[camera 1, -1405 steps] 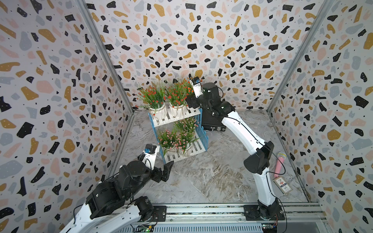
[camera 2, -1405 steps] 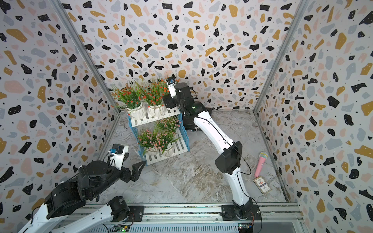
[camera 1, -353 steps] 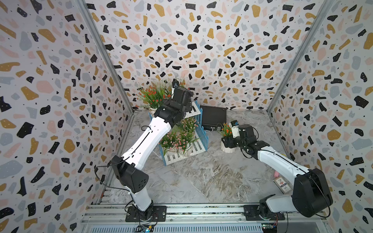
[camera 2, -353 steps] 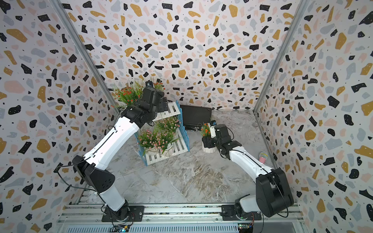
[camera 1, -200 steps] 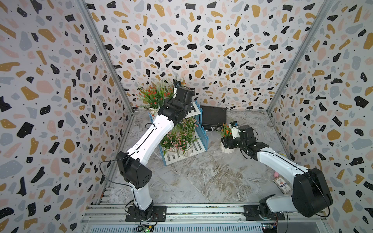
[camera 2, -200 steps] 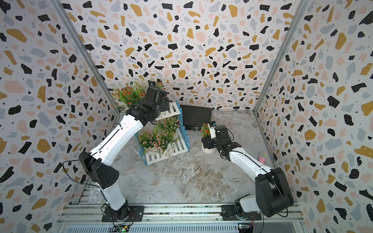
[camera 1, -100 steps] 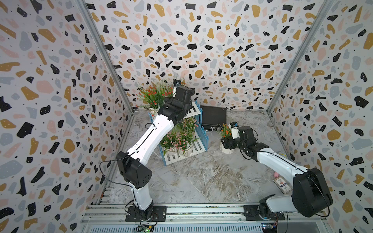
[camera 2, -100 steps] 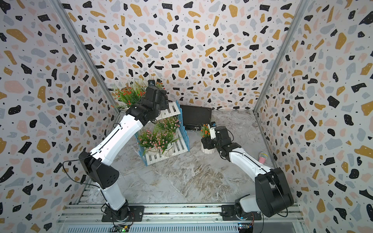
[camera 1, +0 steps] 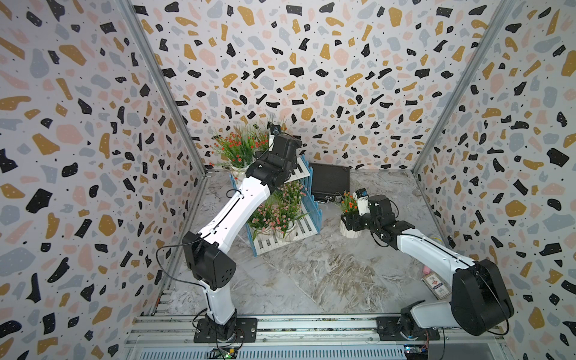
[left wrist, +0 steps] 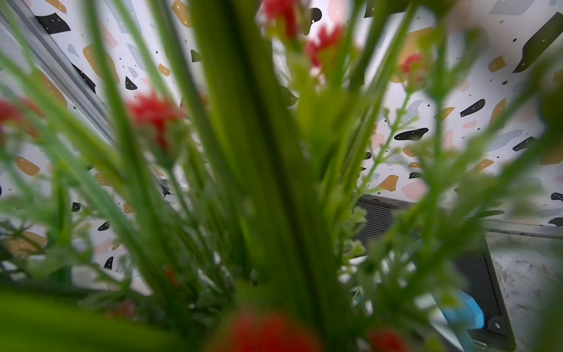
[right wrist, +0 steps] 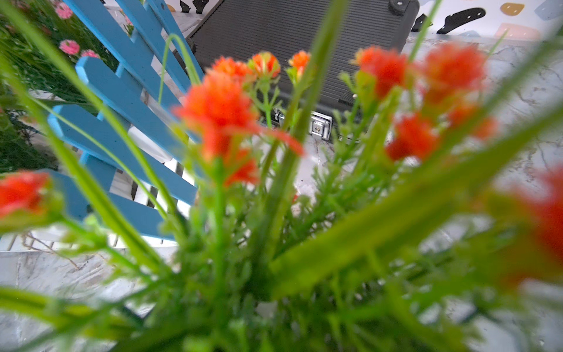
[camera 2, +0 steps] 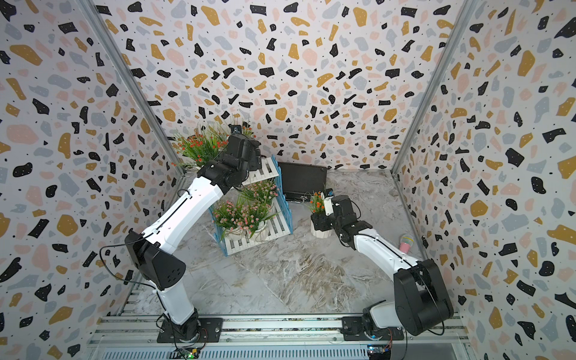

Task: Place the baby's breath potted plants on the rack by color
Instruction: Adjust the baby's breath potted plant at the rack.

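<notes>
done: pink plants (camera 1: 274,215) set on rack (camera 1: 314,212) lower tier, centre frame
pending: orange plant (camera 1: 348,204), right of centre, unracked
left gripper (camera 1: 270,146): opening cannot be told
right gripper (camera 1: 351,220): at orange plant's pot, grip cannot be told

briefcase (camera 1: 330,180): black, ribbed, on the surface (camera 1: 311,274) at back wall, metal latch on front edge
pink item (camera 2: 406,243): small, by right wall, type unclear
card (camera 1: 436,285): flat, printed, beside pink item
surface: grey marble print
walls (camera 1: 280,62): terrazzo print

Left hand (camera 1: 263,153) rose to the rack (camera 1: 300,170) top; right hand (camera 1: 349,222) left it.
</notes>
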You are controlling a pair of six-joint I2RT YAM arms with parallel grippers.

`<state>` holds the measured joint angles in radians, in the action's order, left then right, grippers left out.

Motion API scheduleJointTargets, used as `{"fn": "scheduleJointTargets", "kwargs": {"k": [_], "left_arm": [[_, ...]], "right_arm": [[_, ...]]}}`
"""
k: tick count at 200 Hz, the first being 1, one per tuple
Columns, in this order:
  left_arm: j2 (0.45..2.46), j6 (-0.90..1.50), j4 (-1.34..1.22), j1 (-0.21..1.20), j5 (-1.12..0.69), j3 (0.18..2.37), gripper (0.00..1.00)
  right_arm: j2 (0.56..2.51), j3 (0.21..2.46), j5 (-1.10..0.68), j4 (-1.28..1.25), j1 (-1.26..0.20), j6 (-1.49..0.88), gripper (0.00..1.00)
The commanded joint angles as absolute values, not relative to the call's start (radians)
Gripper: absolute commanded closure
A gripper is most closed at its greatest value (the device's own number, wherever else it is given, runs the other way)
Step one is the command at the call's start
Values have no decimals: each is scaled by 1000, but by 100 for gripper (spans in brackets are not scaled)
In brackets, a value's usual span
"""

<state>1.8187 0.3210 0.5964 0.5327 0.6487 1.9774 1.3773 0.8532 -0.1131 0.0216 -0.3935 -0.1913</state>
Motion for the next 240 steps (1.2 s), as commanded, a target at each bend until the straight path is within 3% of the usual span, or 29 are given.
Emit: {"fn": "scheduleJointTargets", "kwargs": {"k": [1,118,240], "left_arm": [[1830,312,568,526,647,1984,10],[1784,272,531,526,675,1968,16],[1769,227,528,527,698,1982,17]], "right_arm": [[1365,872,-120,-37,-391,-192,17],[1376,874,-123,-38,-391,-196,17],[1382,870,-124,-46,-391,-201,17]]}}
